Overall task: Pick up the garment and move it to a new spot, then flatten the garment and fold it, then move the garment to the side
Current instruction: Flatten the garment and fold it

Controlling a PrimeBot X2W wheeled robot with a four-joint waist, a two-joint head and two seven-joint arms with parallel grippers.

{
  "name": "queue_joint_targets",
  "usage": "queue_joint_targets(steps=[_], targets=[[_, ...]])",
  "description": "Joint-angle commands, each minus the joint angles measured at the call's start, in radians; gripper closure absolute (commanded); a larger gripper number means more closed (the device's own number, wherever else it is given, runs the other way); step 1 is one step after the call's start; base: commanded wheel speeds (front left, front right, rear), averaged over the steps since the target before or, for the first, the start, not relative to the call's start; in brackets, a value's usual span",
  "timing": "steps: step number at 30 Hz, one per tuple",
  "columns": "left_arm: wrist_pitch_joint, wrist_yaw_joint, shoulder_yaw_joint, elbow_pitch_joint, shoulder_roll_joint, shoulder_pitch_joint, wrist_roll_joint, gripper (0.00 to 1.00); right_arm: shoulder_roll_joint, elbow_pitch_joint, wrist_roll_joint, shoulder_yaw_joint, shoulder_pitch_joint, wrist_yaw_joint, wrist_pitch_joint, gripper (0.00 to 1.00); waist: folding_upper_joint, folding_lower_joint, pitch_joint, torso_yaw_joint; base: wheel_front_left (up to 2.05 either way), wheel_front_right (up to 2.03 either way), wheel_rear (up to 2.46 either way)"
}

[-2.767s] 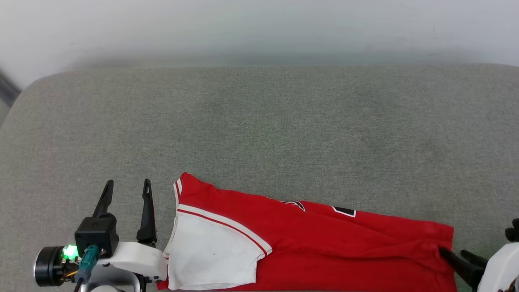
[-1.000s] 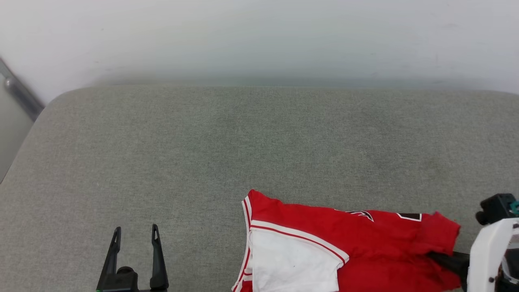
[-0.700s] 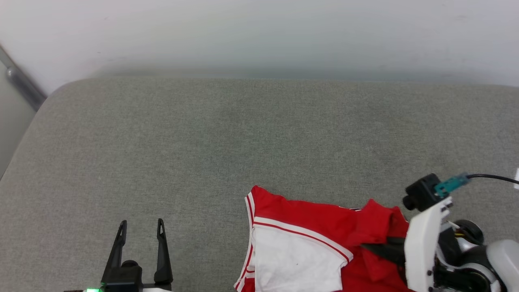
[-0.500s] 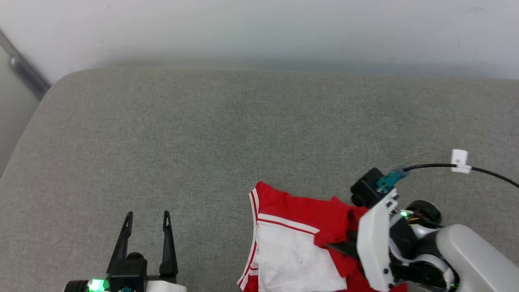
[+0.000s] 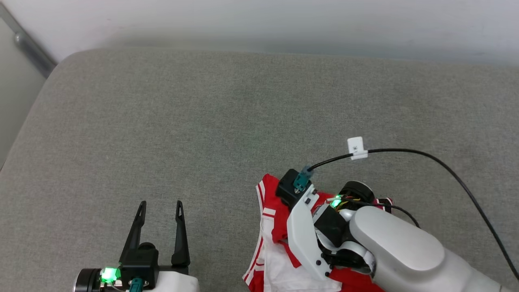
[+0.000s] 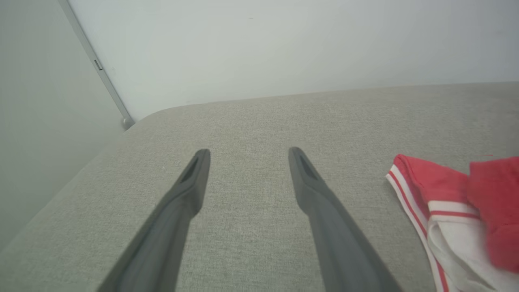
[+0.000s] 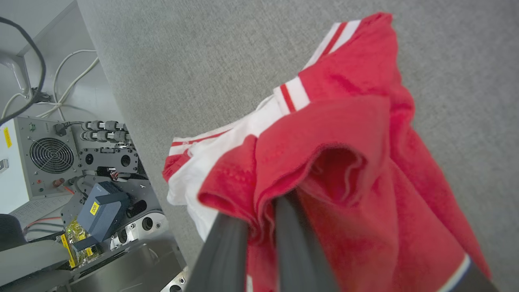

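Clamping right tool [image 7: 262, 213]: closed on a bunched red fold of the garment [image 7: 352, 134].
Left tool [image 5: 159, 205]: spread wide, empty, left of the garment.
Garment: partly raised, rest on grey cushion [image 5: 162, 113].
Risk: shallow pinch slips; cloth drops crumpled.

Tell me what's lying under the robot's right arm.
The garment: a red striped edge and white sleeve show beside the right arm. The arm covers the rest. The right tool is shut on a red fold.

garment [image 5: 271, 196] largely hidden beneath right arm [image 5: 397, 247], cropped below
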State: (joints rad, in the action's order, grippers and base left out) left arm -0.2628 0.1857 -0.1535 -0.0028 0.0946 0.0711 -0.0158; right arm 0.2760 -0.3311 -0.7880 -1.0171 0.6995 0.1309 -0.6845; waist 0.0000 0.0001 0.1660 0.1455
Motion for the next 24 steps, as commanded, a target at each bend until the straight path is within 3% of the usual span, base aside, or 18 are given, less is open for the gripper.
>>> queue_joint_targets(steps=[1, 8, 9, 10, 11, 18, 24], targets=[[-0.002, 0.0, -0.001, 0.0, 0.0, -0.015, 0.002, 0.0, -0.015, -0.019, -0.006, -0.015, 0.017, 0.0, 0.014, 1.0, 0.0, -0.0001, 0.007, 0.004, 0.0, 0.0, 0.0], [-0.003, 0.001, 0.001, 0.007, -0.011, -0.02, -0.002, 0.0, -0.032, -0.156, -0.023, -0.117, 0.042, 0.0, 0.085, 1.0, 0.0, -0.0001, 0.019, 0.008, 0.0, 0.0, 0.0], [-0.002, 0.002, 0.004, 0.009, -0.012, -0.016, -0.003, 0.0, -0.032, -0.164, -0.034, -0.123, 0.044, 0.0, 0.1, 0.91, 0.0, -0.0001, 0.017, 0.004, 0.0, 0.0, 0.0], [-0.002, 0.003, 0.007, 0.011, -0.012, -0.011, -0.002, 0.0, -0.032, -0.169, -0.044, -0.122, 0.047, 0.0, 0.121, 0.53, 0.0, -0.0001, 0.013, 0.0, 0.0, 0.0, 0.0], [-0.003, 0.003, 0.01, 0.014, -0.012, -0.006, -0.002, 0.0, -0.029, -0.168, -0.051, -0.125, 0.053, 0.0, 0.14, 0.0, 0.0, -0.0001, 0.007, -0.004, 0.0, 0.0, 0.0], [-0.003, 0.002, 0.033, 0.014, -0.011, 0.024, -0.001, 0.0, 0.037, -0.098, -0.057, -0.089, 0.081, 0.0, 0.339, 0.0, 0.0, -0.0001, -0.042, -0.043, 0.0, 0.0, 0.0], [-0.002, 0.007, 0.049, 0.002, -0.009, 0.047, 0.003, 0.0, 0.097, -0.103, 0.065, 0.102, 0.044, 0.0, 0.658, 0.0, 0.0, -0.0001, -0.072, -0.075, 0.0, 0.0, 0.0]])
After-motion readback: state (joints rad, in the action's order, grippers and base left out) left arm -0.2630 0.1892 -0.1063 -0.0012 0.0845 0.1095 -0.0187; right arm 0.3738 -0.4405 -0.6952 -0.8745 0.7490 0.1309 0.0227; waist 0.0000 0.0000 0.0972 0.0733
